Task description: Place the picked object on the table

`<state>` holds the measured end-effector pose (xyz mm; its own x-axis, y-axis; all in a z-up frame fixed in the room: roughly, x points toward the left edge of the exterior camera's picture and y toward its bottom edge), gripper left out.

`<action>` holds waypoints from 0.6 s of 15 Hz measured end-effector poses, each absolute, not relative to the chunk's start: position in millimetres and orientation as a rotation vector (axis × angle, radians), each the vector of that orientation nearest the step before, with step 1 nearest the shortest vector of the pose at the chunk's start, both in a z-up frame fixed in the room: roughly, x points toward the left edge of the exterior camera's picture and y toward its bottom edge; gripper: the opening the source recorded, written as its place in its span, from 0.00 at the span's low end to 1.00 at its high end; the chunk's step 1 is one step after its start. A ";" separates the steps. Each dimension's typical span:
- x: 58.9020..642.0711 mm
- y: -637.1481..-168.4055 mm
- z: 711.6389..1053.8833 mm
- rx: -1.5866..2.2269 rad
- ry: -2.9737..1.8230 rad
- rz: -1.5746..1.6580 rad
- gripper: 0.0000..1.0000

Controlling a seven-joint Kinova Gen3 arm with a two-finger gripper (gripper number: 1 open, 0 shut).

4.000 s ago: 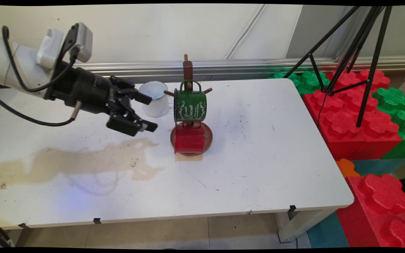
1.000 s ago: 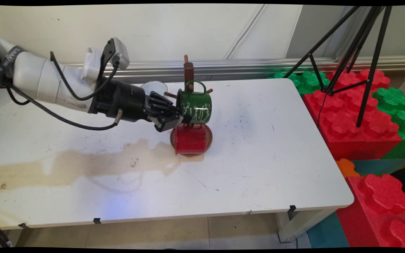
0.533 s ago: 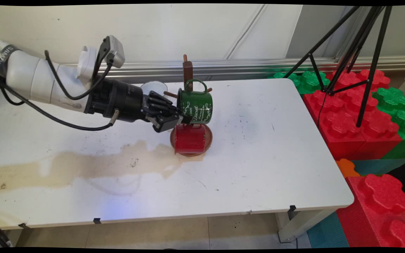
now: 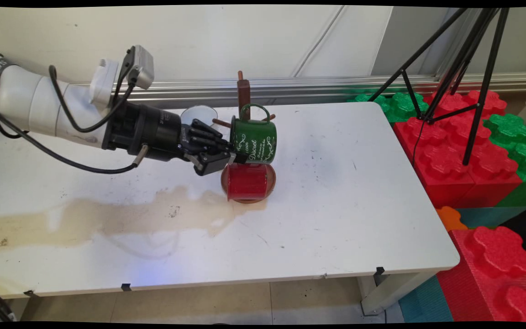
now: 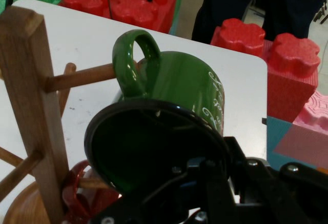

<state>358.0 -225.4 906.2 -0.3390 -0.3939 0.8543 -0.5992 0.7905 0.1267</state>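
A green mug with white lettering hangs tilted on a wooden mug tree, and my gripper is shut on its rim from the left. In the hand view the green mug fills the middle. Its handle is still looped over a peg of the post. One finger sits inside the mouth and the other outside, at the gripper. A red mug hangs below, over the round base.
A white mug stands behind my hand, left of the tree. My arm's brown shadow spreads across the table's left half. Red and green foam blocks and a black tripod stand beyond the table's right edge.
Four seconds ago the gripper hung open left of the tree; it has since shut on the green mug's rim. Over the last second the arm has drawn slightly left, with the mug tilted.
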 end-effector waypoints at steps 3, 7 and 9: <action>360.0 -221.9 907.1 0.735 -1.976 0.253 0.00; 363.3 -216.9 908.6 0.721 -1.979 0.248 0.00; 364.8 -214.7 909.5 0.712 -1.981 0.246 0.00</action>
